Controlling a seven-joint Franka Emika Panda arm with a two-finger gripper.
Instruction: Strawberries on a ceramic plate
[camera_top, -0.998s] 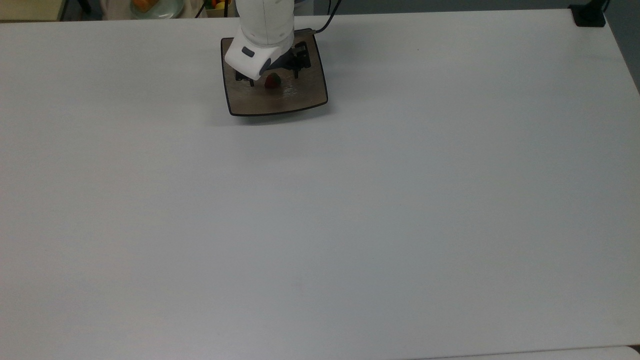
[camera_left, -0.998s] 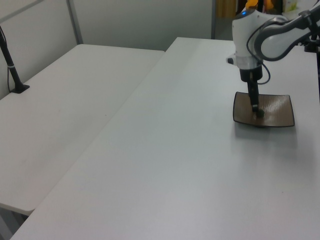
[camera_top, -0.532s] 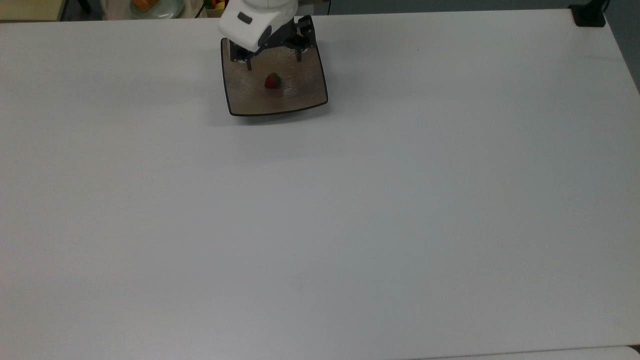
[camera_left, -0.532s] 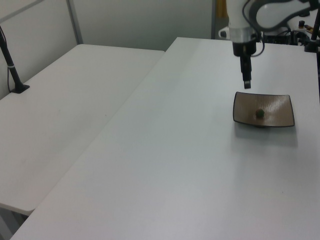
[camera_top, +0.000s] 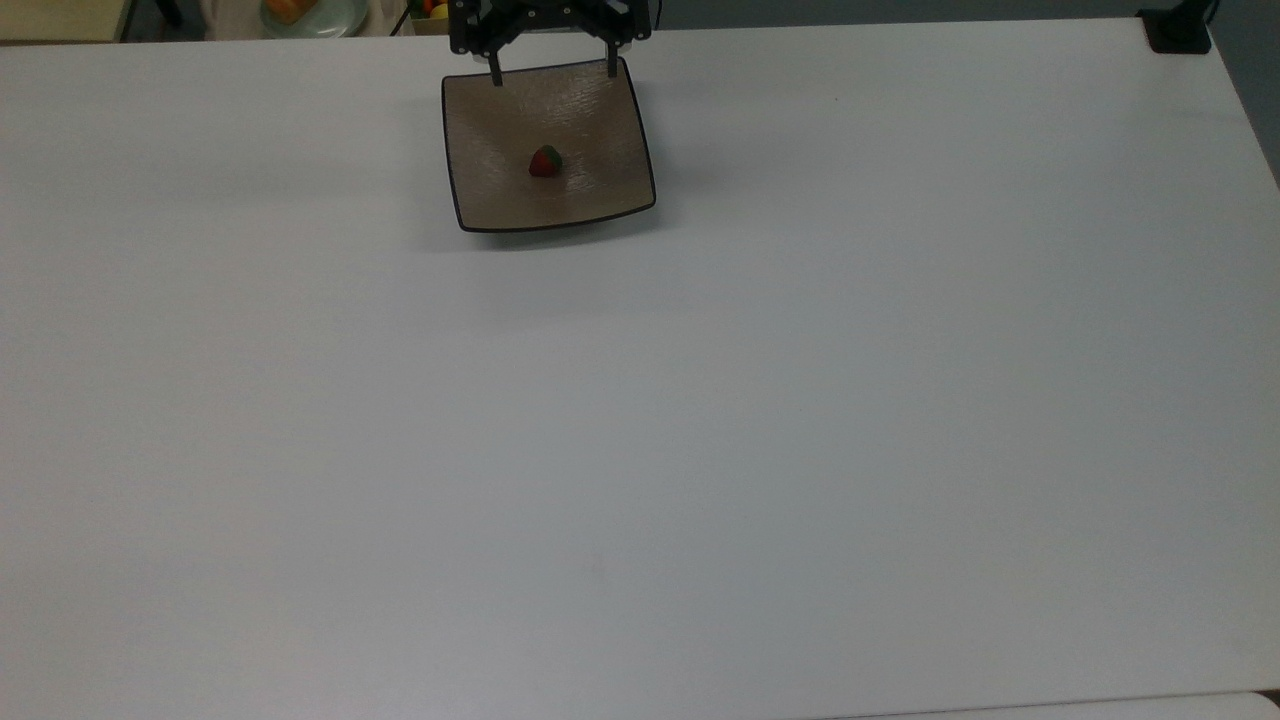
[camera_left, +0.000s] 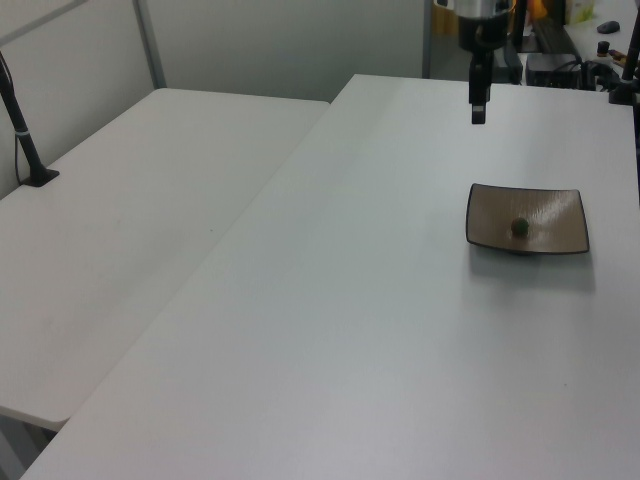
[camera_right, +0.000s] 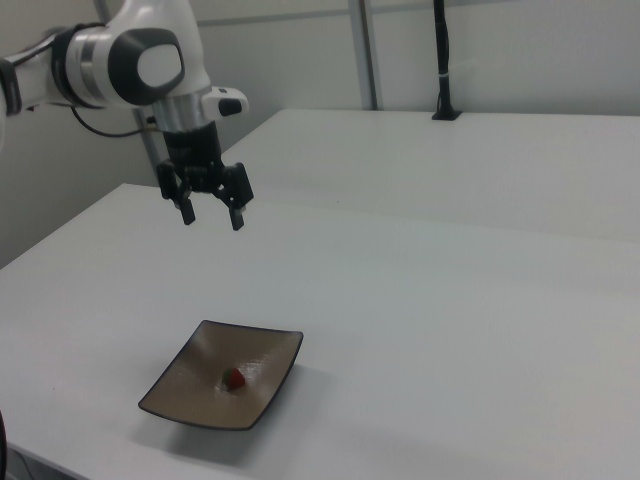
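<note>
The strawberry (camera_top: 545, 161) lies on the ceramic plate (camera_top: 600, 190), near its middle. The plate sits on the table (camera_top: 700, 420) close to the top view's upper edge, left of centre. The gripper (camera_right: 212, 215) hangs well above the plate, fingers spread, toward the right view's left.

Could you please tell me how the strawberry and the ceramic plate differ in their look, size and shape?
The strawberry is dark red with a green cap; the ceramic plate is glossy tan-brown with a thin dark rim. The strawberry is tiny and roundish; the plate is far larger, square, with upturned edges. The strawberry lies near the plate's middle, while the plate sits on the white table. Both are free of the open tool, which hangs above them.
</note>
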